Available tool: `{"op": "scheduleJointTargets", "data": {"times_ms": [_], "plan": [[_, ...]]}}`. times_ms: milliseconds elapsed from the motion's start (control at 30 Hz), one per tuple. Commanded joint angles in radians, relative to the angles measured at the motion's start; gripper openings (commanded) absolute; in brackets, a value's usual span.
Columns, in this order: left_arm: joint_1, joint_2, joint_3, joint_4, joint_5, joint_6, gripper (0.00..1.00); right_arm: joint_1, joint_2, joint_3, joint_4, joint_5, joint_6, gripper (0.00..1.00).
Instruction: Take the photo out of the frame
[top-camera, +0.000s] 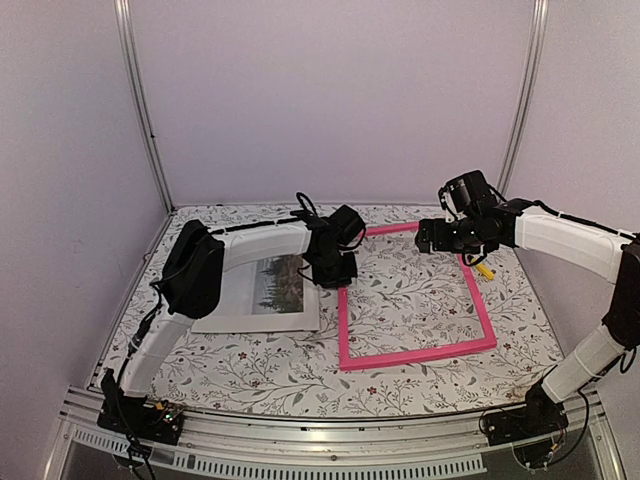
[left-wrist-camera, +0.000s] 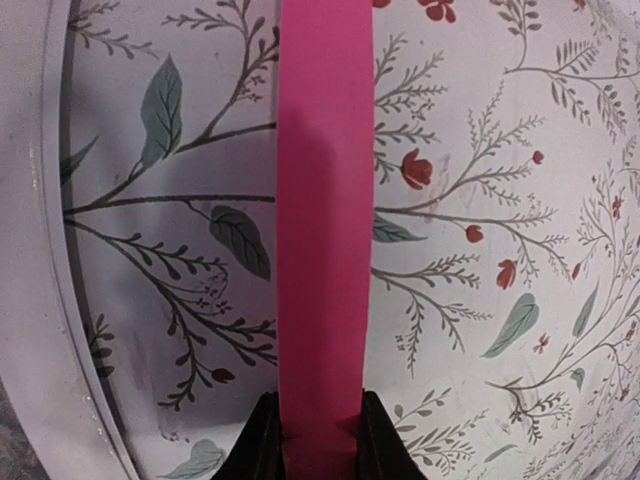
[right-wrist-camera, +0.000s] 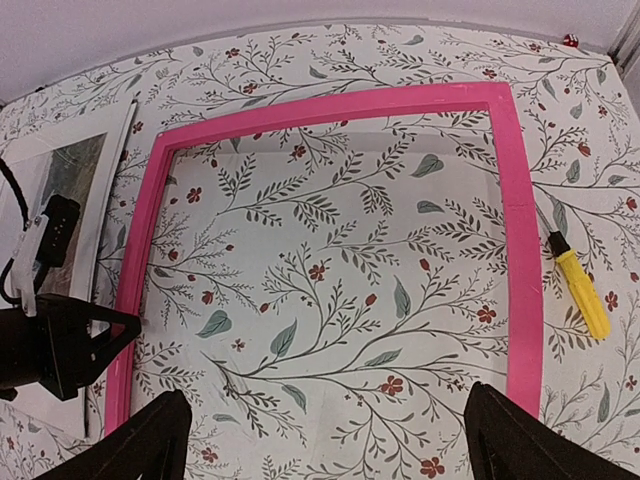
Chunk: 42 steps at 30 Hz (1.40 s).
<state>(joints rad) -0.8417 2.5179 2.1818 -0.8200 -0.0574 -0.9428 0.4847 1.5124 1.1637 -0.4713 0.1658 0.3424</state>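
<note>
2 arms at the frame (top-camera: 415, 353): 1 clamped on it, 1 open above it.
Left arm (top-camera: 250, 245) reaches forward, left gripper (top-camera: 332, 270) pinched onto the frame's left rail near the middle. Right arm (top-camera: 570, 240) bends in from the right, right gripper (top-camera: 428, 237) hovering over the frame's opening, jaws spread wide.

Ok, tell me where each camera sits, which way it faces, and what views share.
Top external: high behind the robot, facing forward and down over the table; left arm and right arm show, left gripper on the frame, right gripper raised.
Left wrist: on the left arm, close along the frame's pink bar; its fingers pinch it.
Right wrist: raised, looking down across the frame toward the wall; its open fingers show.
Shared, top and right wrist: photo, yellow screwdriver, left gripper.
</note>
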Motion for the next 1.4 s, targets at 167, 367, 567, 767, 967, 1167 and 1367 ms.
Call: {"op": "scheduleJointTargets", "data": {"times_ms": [167, 367, 567, 767, 967, 1167, 1367], "plan": [[-0.009, -0.015, 0.021, 0.098, 0.045, 0.005, 0.26, -0.004, -0.001, -0.025, -0.003, -0.020, -0.001, 0.98], [-0.011, -0.029, 0.019, 0.105, 0.038, 0.015, 0.33, -0.004, 0.002, -0.029, -0.005, -0.031, 0.003, 0.98], [-0.010, -0.059, 0.013, 0.121, 0.025, 0.040, 0.43, -0.004, 0.002, -0.024, -0.008, -0.037, 0.005, 0.98], [0.000, -0.149, -0.033, 0.146, 0.001, 0.117, 0.61, -0.003, 0.011, -0.006, -0.003, -0.082, 0.007, 0.99], [0.052, -0.352, -0.295, 0.296, 0.044, 0.188, 0.75, -0.005, 0.022, -0.010, 0.036, -0.155, 0.029, 0.99], [0.126, -0.577, -0.614, 0.449, 0.082, 0.243, 0.84, 0.012, 0.039, -0.016, 0.097, -0.252, 0.060, 0.98], [0.190, -0.777, -0.846, 0.497, 0.106, 0.293, 0.85, 0.093, 0.132, 0.055, 0.115, -0.298, 0.071, 0.98]]}}
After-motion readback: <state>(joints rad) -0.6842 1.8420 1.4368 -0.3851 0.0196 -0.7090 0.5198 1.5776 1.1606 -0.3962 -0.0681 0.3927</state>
